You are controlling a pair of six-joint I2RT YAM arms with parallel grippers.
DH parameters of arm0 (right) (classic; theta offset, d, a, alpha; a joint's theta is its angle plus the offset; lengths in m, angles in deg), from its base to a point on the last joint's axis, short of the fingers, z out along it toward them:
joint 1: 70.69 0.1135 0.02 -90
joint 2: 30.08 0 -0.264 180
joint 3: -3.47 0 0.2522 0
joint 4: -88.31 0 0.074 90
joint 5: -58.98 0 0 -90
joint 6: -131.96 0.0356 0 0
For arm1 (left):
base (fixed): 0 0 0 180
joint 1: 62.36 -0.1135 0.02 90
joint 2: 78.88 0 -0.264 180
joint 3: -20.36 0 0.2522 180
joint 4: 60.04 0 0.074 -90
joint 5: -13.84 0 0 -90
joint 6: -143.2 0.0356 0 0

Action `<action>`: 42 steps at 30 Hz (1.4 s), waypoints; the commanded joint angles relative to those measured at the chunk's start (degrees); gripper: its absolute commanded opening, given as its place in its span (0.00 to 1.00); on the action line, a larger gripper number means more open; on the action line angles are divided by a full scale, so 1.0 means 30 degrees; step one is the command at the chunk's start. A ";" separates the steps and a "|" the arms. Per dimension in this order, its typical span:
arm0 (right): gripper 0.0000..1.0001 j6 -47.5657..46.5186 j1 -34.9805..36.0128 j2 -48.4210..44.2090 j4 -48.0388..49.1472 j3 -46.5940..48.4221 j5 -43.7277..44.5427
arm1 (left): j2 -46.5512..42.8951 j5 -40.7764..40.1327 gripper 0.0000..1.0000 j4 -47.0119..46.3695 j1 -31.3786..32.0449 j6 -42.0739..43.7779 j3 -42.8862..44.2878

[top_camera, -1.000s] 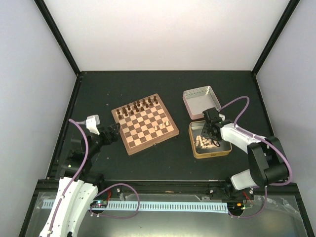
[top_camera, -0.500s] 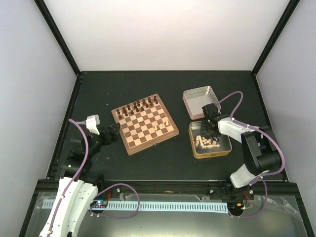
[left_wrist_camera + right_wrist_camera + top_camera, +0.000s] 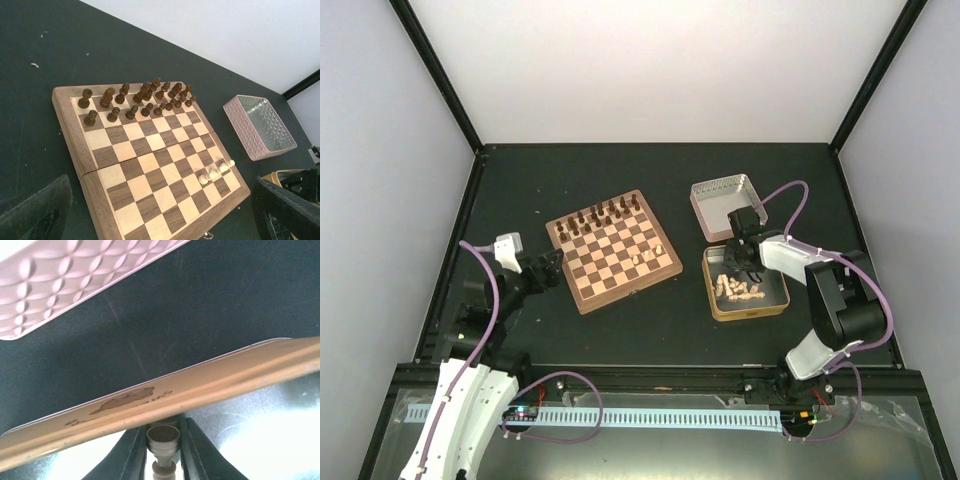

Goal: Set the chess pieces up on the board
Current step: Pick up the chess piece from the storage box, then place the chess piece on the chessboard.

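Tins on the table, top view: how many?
2. A gold tin right of the board, holding pale pieces; a pinkish tin just behind it. None looks hidden.

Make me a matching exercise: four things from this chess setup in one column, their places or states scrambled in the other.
1. dark brown pieces
2. three pale pieces
3. gold tin
4. right gripper

A. shut on a pale piece
B. right of the board, holding loose pale pieces
C. on the board's far two rows
D. on the board near its right edge

Pairs: 1-C, 2-D, 3-B, 4-A
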 commanded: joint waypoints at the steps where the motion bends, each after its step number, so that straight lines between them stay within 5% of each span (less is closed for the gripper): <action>1: 0.18 0.0327 -0.0103 0.0164 0.0044 -0.0001 0.0273 | 0.0044 0.0280 0.99 -0.0474 0.0057 0.0062 0.0363; 9: 0.11 0.2609 -0.0103 -0.2400 0.0574 -0.1054 -0.0516 | 0.0097 0.2757 0.98 -0.1575 0.0054 0.0485 0.0036; 16: 0.10 0.8201 0.0124 -0.8176 0.2594 -0.3128 -0.5743 | 0.1036 0.6090 0.93 -0.3998 0.0106 -0.0305 -0.0735; 21: 0.10 1.2374 0.1664 -0.9496 0.4498 -0.3301 -0.7985 | 0.1934 0.6826 0.87 -0.5716 0.1005 -0.1436 -0.1218; 31: 0.10 1.8540 0.8164 -0.6829 0.7950 -0.1052 -0.7309 | 0.1220 0.3849 0.83 -0.7469 0.5556 -0.3103 -0.2564; 42: 0.11 2.2699 1.1415 -0.2885 0.9412 0.1844 -0.8316 | 0.2438 0.2318 0.78 -0.9249 0.7986 -0.1859 -0.3125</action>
